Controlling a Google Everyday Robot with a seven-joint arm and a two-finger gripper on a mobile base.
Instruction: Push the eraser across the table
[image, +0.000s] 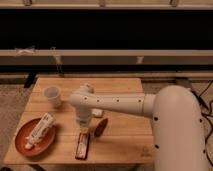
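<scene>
White arm reaches left across the table (125, 142); gripper (83, 129) (grasp state indeterminate) meets the eraser (82, 145) near the lower edge.

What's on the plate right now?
A white tube lies on the plate, slanted across it. Whatever is beneath the tube is covered. The gripper is off the plate, hanging over the eraser at its far end.

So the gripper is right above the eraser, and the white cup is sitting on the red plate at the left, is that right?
Not quite. In the camera view the gripper is right above the eraser, but the white cup stands on the bare table, behind the red plate. The plate holds a white tube.
</scene>
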